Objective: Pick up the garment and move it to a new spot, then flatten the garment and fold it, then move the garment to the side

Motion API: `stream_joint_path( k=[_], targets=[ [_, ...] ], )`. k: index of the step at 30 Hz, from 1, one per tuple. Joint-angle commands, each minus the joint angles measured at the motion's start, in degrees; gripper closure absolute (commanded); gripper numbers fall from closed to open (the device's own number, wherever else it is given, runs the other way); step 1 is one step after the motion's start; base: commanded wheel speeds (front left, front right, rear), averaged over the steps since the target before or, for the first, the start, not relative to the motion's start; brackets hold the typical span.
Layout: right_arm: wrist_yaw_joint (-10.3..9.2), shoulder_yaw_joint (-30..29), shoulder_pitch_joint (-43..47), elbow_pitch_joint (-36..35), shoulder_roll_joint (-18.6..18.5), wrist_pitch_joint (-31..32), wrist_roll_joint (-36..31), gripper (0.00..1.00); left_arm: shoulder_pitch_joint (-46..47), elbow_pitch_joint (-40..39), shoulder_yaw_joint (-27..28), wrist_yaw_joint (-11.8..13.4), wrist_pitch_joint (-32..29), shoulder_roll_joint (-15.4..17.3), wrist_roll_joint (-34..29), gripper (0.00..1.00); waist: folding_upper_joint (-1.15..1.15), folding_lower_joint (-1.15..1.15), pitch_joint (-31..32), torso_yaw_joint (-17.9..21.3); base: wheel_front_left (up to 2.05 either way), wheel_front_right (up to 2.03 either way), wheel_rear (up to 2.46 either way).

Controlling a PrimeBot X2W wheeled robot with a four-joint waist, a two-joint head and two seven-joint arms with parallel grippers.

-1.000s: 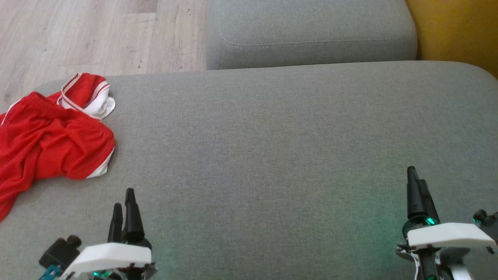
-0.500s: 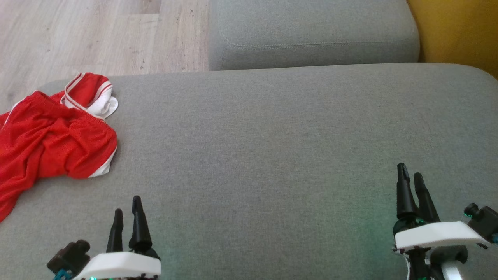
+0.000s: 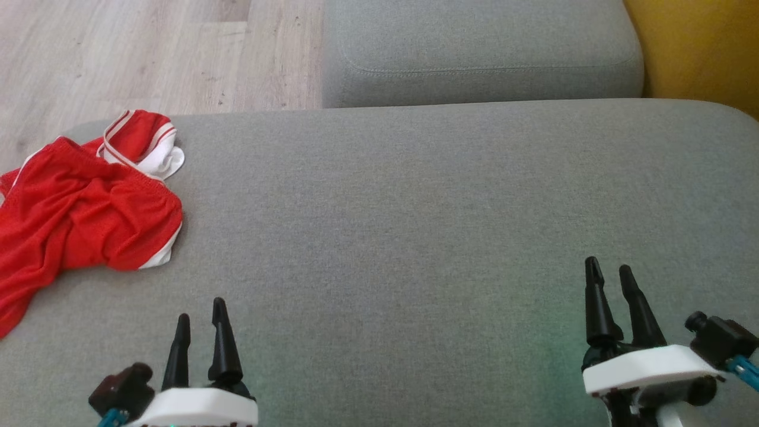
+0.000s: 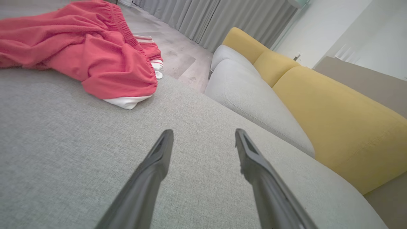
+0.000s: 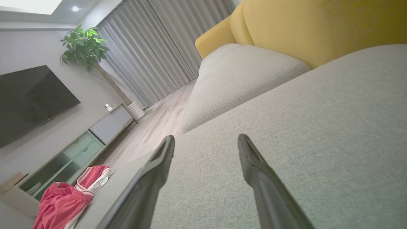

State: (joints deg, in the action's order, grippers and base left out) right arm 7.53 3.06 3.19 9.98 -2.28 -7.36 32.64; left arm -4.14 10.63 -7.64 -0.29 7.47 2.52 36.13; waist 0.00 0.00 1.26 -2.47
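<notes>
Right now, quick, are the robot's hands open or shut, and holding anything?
Left hand: open, holding nothing; the crumpled red fabric shorts with white trim lie apart from it.
Right hand: open, holding nothing.

The red cloth shorts (image 3: pixel 83 219) look thin and wrinkly, the grey sofa (image 3: pixel 415 207) is rough woven cloth, the floor (image 3: pixel 148 53) pale wood.

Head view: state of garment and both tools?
garment: crumpled, unfolded, unheld, on the left end of the seat cushion
left tool: open, empty
right tool: open, empty
</notes>
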Motion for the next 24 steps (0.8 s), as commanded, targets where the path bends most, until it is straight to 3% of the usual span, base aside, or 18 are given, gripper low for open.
stream_joint_path(
  k=[1, 24],
  targets=[
    [-0.03, 1.2, -1.2, -2.0, -0.5, -1.0, -2.0, 0.00, 0.6, -2.2, 0.5, 0.4, 0.8, 0.3, -1.9, 0.00, 0.00, 0.00, 0.0, 0.0, 0.00, 0.00, 0.00],
    [-0.04, 3.4, -0.6, -1.6, -0.5, -4.8, -19.7, 0.00, -0.5, -0.5, -1.6, 2.7, 4.7, 0.4, -16.1, 0.00, 0.00, 0.00, 0.1, -1.1, 0.00, 0.00, 0.00]
  ],
)
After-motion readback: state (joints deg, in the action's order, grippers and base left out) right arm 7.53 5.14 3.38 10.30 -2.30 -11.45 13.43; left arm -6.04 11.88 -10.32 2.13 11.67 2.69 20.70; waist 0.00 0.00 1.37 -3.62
